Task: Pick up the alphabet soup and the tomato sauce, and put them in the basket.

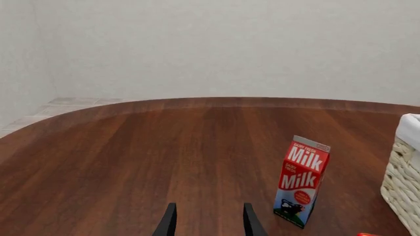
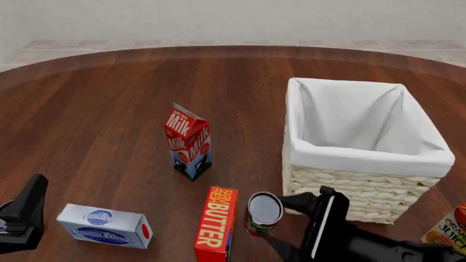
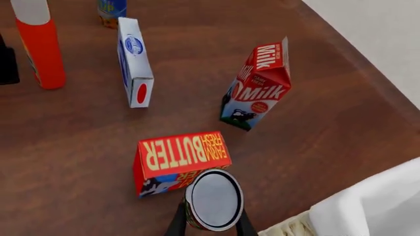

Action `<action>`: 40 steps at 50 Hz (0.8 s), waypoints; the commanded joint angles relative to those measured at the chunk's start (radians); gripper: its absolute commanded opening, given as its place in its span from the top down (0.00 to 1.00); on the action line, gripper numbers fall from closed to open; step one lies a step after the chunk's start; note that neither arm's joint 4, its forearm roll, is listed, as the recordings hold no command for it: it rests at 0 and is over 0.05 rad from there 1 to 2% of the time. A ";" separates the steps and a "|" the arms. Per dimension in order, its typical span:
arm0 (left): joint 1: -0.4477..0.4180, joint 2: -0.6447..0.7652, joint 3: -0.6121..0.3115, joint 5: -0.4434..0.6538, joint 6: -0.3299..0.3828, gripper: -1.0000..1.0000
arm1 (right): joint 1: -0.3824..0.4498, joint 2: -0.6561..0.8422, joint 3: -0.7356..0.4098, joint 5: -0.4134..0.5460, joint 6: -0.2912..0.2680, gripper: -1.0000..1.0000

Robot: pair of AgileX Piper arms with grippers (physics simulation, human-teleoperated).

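Note:
The tomato sauce (image 3: 213, 199), a red-and-green can with a grey top, sits between my right gripper's (image 3: 210, 223) fingers, which are shut on its sides. In the front view the tomato sauce (image 2: 263, 213) is tilted just in front of the basket's (image 2: 342, 185) near left corner, beside the butter box. The alphabet soup (image 3: 111, 11) shows only as a blue-and-orange can cut off by the right wrist view's edge. My left gripper (image 1: 208, 223) is open with nothing in it, far off at the table's near left (image 2: 22, 215).
A milk carton (image 2: 189, 143) stands upright left of the basket. A red butter box (image 2: 217, 224) stands next to the can, and a white box (image 2: 103, 225) lies further left. An orange bottle (image 3: 39, 44) and an orange juice carton (image 2: 448, 229) are also on the table.

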 commanded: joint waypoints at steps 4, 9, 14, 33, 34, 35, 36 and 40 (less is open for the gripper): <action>0.000 -0.018 0.000 0.016 -0.001 0.00 | -0.002 -0.118 -0.024 0.101 0.008 1.00; -0.001 -0.018 0.000 0.016 0.000 0.00 | -0.004 -0.161 -0.037 0.143 0.001 1.00; -0.001 -0.017 0.000 0.014 0.001 0.00 | -0.005 -0.202 -0.050 0.184 -0.010 1.00; -0.001 -0.001 0.000 -0.003 0.003 0.00 | -0.005 -0.287 -0.114 0.282 -0.018 1.00; -0.001 0.001 0.000 -0.004 0.003 0.00 | -0.005 -0.290 -0.118 0.288 -0.018 1.00; -0.001 0.001 0.000 -0.004 0.003 0.00 | -0.005 -0.290 -0.118 0.288 -0.018 1.00; -0.001 0.002 0.000 -0.006 0.003 0.00 | -0.007 -0.291 -0.122 0.289 -0.019 1.00; -0.002 -0.007 0.000 0.004 0.004 0.00 | -0.015 -0.310 -0.140 0.311 -0.019 1.00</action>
